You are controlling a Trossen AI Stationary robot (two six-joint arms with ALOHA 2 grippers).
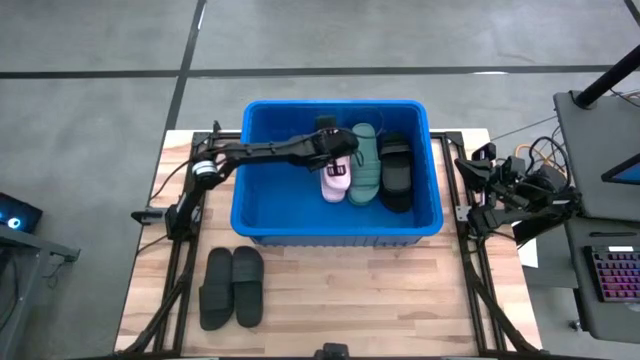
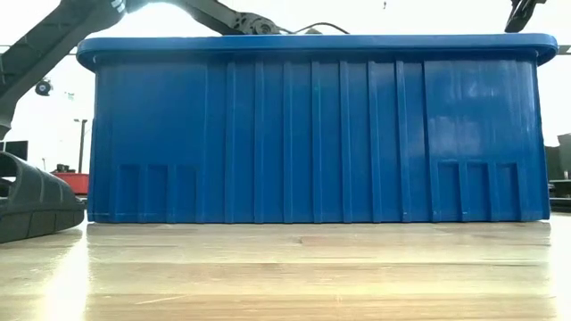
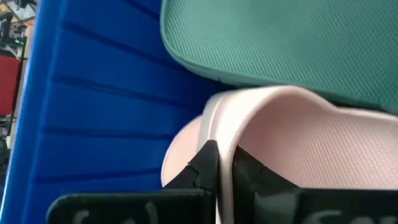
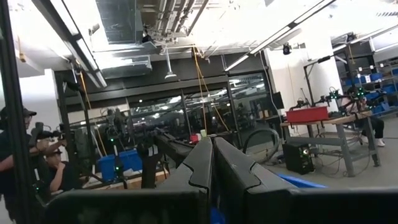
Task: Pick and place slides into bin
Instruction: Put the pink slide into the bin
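Your pale pink slide [image 1: 335,180] is inside the bin [image 1: 262,195], lying with its long axis running near to far, just left of the green slides [image 1: 364,165], which lie the same way; a black pair [image 1: 396,172] sits at the right end of that row. The left gripper [image 1: 338,152] is over the far end of the pink slide, reaching in from the left across the bin's left wall. In the left wrist view its fingers [image 3: 202,165] pinch the pink slide's edge [image 3: 298,143] between them, with a green sole [image 3: 280,43] right beside it and the bin's ribbed blue wall [image 3: 87,112] next to that. So you are clamped on the pink slide, already within the bin, and the coming release looks to be a matter of opening straight away from the green neighbour.

One black pair [image 1: 232,286] lies on the table [image 1: 340,300], outside the bin's near wall, toward the left, long axis near to far. Your left arm is clearly the nearer one for it. The right gripper [image 4: 213,163] is parked above the table's right side, fingers pressed together and holding nothing.
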